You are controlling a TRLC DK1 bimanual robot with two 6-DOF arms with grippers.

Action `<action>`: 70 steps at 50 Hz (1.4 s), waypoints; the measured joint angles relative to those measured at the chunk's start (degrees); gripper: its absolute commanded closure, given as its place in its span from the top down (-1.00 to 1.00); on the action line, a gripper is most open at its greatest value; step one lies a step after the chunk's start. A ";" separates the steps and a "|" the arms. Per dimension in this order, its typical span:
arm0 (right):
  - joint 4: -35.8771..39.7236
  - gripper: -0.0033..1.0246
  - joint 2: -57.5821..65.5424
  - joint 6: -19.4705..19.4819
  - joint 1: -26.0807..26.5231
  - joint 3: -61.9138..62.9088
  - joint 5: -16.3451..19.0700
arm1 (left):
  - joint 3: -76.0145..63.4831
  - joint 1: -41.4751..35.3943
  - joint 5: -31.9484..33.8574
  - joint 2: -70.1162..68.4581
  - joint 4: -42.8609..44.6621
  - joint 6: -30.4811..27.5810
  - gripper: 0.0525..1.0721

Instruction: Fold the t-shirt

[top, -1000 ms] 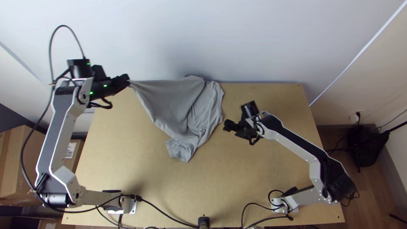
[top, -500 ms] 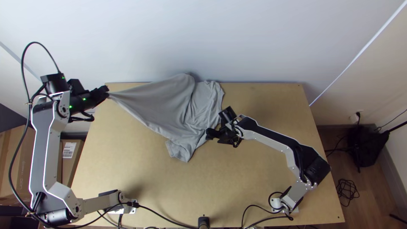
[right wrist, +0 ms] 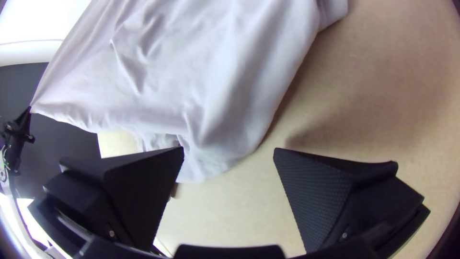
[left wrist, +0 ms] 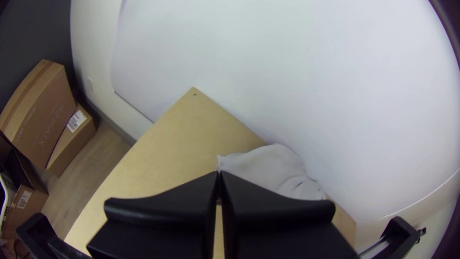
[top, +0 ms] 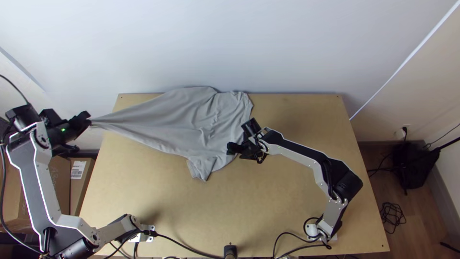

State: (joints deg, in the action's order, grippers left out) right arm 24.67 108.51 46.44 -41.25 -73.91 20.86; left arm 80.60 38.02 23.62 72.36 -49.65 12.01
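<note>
Shirt (top: pixel 191 120) stretched out on the table (top: pixel 287 201)

Boxes (top: pixel 80 168) stand past the left edge; I can't make out their contents. The shirt lies over the table's far left, by the white wall (top: pixel 268 43). My left gripper (top: pixel 88 120) pinches its gathered end; my right gripper (top: pixel 231 148), fingers spread, is at its near side.

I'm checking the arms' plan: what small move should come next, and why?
Probably ease the right gripper down and close it on the shirt's near edge: it is open by that edge, while the left gripper pinches the shirt's drawn-out left end.
</note>
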 measured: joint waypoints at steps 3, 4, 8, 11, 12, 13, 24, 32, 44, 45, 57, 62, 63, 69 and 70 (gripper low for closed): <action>-0.02 0.68 0.31 0.00 -0.37 -0.72 0.17 | -0.81 1.95 0.37 0.00 -0.42 -1.22 -0.95; 0.00 0.68 0.37 0.00 -0.44 -0.90 0.20 | -1.09 2.36 0.39 -0.02 -0.44 -1.42 -0.95; -0.04 0.68 0.83 0.00 -1.09 -1.68 0.44 | -2.45 4.17 0.61 -0.02 -0.44 -2.73 -0.95; -0.11 0.68 1.31 0.00 -1.64 -2.10 0.72 | -3.26 5.18 0.90 -0.02 -0.50 -3.34 -0.95; -0.09 0.68 1.53 0.02 -1.88 -2.29 1.03 | -3.58 5.51 0.94 -0.02 -0.50 -3.61 -0.95; -0.15 0.68 1.66 0.02 -2.01 -2.34 1.27 | -3.76 5.84 1.03 -0.02 -0.55 -3.80 -0.95; -0.15 0.68 4.24 0.00 -3.06 -3.98 2.60 | -4.59 9.09 2.75 -0.07 -0.83 -4.59 -0.95; -0.15 0.68 5.84 0.00 -2.91 -5.95 2.78 | -4.59 10.43 3.63 -0.55 -0.83 -5.01 -0.95; 0.02 0.40 5.84 -0.33 -1.51 -5.97 2.97 | -4.59 12.37 4.26 -0.66 -1.20 -6.51 -0.95; 0.02 0.26 5.84 -0.42 -1.38 -5.97 2.97 | -4.59 12.37 4.26 -0.63 -1.31 -6.51 -0.95; -0.26 -0.37 7.50 -0.37 -1.16 -6.10 3.02 | -4.59 12.35 4.92 -0.66 -1.75 -6.51 -0.95; -0.28 -0.37 8.04 -0.37 -1.16 -6.51 3.04 | -4.59 12.35 4.94 -0.66 -1.99 -6.51 -0.95; -0.28 -0.40 8.09 -0.37 -1.16 -6.58 3.04 | -4.59 12.35 5.09 -0.66 -2.10 -6.51 -0.95; -0.22 -0.95 8.26 -0.42 -1.20 -6.73 2.95 | -4.59 12.35 5.33 -0.63 -2.16 -6.51 -0.95; -0.17 -0.95 8.31 -0.42 -1.20 -6.73 2.93 | -4.59 12.35 5.38 -0.66 -2.16 -6.49 -0.95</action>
State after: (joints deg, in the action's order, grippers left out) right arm 24.49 116.81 46.02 -42.46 -80.64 23.79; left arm 76.01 50.37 28.99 71.70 -51.81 5.52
